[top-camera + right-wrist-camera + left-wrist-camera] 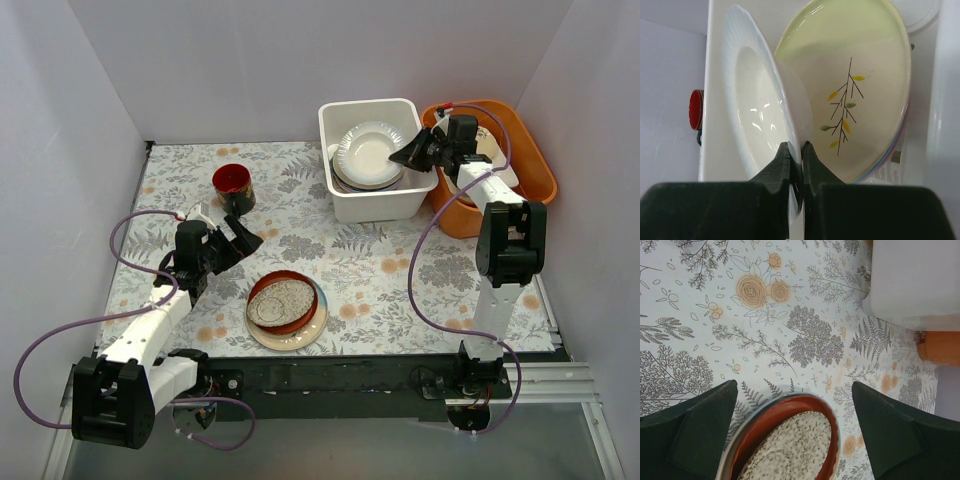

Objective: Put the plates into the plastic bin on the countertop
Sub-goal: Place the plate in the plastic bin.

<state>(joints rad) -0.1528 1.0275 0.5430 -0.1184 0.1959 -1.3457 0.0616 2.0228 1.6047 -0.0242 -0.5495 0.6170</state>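
Observation:
My right gripper [412, 155] is shut on the rim of a white ribbed plate [368, 152], holding it tilted over the white plastic bin [345, 205]. In the right wrist view my right gripper [796, 150] pinches that white plate [755, 105] above a pale cream plate with a leaf sprig [860, 95] lying on other plates in the bin. My left gripper [243, 243] is open just left of a red-brown plate [300, 315] holding a speckled oval dish [282, 299], on a cream-and-blue plate [318, 322]. In the left wrist view the red-brown plate [817, 407] sits between my open fingers [690, 435].
A small dark-red cup [232, 185] stands at the back left of the flowered countertop [380, 270]. An orange tub [530, 165] with pale dishes stands right of the bin. Grey walls close off the back and both sides.

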